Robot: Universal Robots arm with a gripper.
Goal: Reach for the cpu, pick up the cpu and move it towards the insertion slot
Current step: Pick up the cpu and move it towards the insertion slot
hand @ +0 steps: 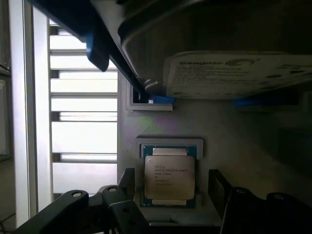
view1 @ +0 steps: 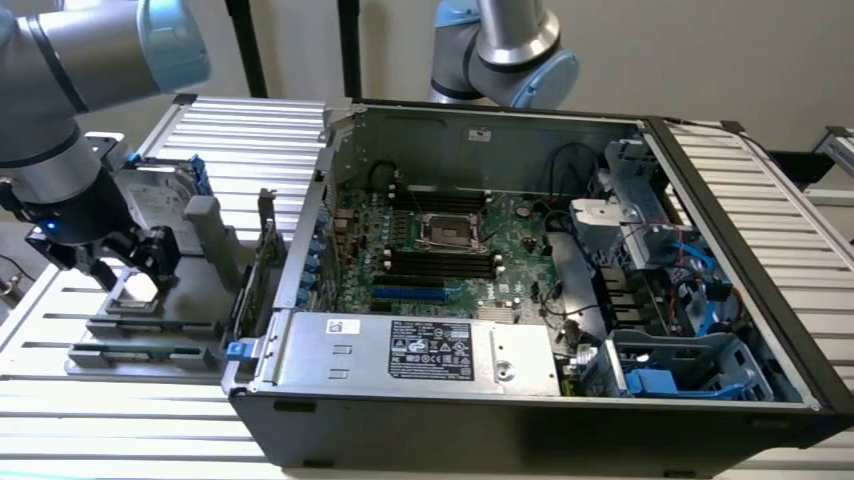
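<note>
I see a hard drive (hand: 234, 73) with blue rails standing just beyond the fingers (hand: 218, 190), a slatted table (hand: 83, 141) beside them, and an open computer case (view1: 494, 135) well apart from them.

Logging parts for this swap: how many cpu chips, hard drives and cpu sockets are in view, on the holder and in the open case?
Small flat square silver cpu: 1
Upright silver hard drive with blue rails: 1
Square silver-framed insertion slot with dark centre: 1
Total: 3
</note>
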